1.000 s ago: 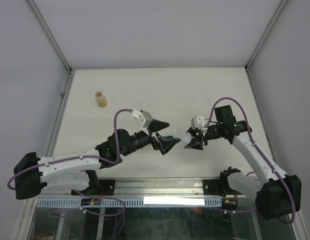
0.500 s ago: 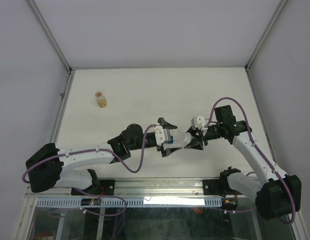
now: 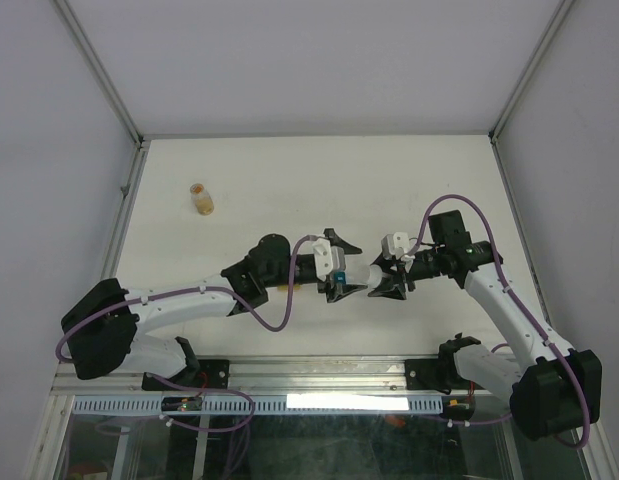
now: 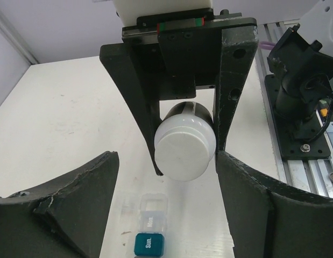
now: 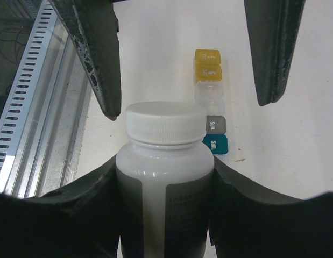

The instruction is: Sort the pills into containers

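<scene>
My right gripper is shut on a white pill bottle with a white screw cap, held lying level above the table. My left gripper is open, its fingertips flanking the cap without touching it; it also shows in the top view. The containers lie on the table under the bottle as a strip with yellow compartments, clear ones, a grey one and a teal one. The teal end also shows in the left wrist view.
A small vial with orange contents stands at the far left of the white table. An aluminium rail runs along the near edge by the arm bases. Grey walls close in the sides and back.
My left arm has reached right and turned its wrist, bringing its open jaws up to the bottle's cap. My right arm has held still with the bottle.
</scene>
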### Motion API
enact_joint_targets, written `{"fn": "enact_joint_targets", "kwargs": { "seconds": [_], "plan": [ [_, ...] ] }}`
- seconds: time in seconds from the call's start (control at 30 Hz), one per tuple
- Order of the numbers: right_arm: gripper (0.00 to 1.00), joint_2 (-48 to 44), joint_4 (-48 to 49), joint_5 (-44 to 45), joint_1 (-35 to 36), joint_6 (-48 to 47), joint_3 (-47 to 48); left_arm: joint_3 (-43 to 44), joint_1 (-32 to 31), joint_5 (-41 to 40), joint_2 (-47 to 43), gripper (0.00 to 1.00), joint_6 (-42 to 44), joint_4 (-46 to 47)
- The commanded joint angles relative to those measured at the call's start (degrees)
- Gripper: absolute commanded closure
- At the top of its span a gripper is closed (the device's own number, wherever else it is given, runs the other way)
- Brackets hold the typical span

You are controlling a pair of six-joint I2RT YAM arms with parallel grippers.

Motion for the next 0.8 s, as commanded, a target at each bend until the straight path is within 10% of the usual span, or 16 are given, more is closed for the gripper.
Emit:
{"fn": "enact_joint_targets", "kwargs": {
  "seconds": [0.0,0.5,0.77],
  "plan": [
    [1.00,-0.2,1.0,-2.7,0.1,-1.0,1.3,2.5,0.3,3.2,0.2,0.26,-0.4,2.8],
    [1.00,-0.2,1.0,-2.7,0.0,-1.0,1.3,6.3,1.9,5.3,2.3,0.45,-0.7,-0.7],
    [1.00,-0.2,1.0,-2.7,0.0,-1.0,1.3,5.8,2.1,7.7,0.7,0.21,-1.9,-1.5]
  ]
}}
